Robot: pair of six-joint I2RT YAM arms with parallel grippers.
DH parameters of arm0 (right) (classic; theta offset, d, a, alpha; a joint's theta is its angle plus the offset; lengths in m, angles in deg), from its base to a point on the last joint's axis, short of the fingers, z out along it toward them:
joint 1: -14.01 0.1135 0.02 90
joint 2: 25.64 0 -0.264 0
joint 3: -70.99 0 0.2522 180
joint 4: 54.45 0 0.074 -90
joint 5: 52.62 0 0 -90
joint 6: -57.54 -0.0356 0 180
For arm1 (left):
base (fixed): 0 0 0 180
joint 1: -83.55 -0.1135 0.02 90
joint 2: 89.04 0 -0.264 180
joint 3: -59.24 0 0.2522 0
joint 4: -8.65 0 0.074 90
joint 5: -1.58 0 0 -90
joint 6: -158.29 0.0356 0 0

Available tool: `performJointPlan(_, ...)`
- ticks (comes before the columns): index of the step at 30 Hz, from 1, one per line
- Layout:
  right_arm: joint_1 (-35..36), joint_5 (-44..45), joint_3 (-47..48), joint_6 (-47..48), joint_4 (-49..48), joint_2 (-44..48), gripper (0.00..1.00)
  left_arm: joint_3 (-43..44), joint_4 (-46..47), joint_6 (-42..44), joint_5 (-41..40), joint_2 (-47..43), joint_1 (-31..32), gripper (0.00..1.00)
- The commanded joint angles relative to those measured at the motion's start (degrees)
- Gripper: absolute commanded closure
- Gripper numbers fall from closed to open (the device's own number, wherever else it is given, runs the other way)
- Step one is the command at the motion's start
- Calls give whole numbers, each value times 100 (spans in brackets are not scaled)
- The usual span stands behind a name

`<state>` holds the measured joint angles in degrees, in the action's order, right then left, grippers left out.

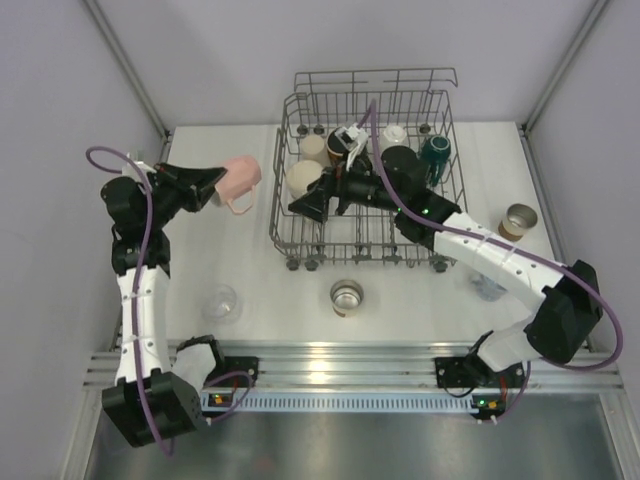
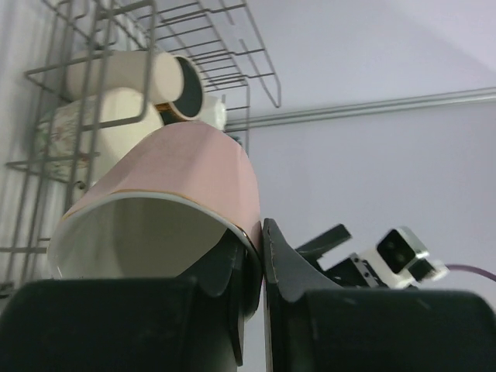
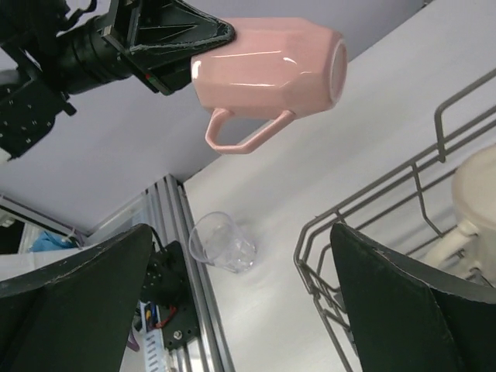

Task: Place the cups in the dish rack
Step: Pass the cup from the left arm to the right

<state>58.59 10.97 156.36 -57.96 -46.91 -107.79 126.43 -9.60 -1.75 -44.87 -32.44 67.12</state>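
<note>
Left hand gripping pink mug, cream cups in dish rack

There is one large grey wire dish rack on small wheels. Nine cups can be counted: one pink faceted mug, two cream ones (a far cream cup and a near cream cup), and one each of black cup with tan inside, small white cup, dark green cup, shiny steel cup, clear glass cup and brown-banded cup. A further clear shape is too hidden to count.
</note>
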Motion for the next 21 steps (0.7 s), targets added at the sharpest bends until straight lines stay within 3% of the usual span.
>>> performJointPlan(1, 270, -172, 325, -482, -662, -292, 2, -122, 2390, -1046, 268, -527, 201, 100)
performJointPlan(7, 639, -276, 775, -957, -915, -943, 8, -500, 3779, -1520, 295, -913, 587, 100)
performJointPlan(21, 1071, -303, 547, -1949, -2865, -1084, 19, -1475, 5133, -2198, -39, -1617, 913, 100)
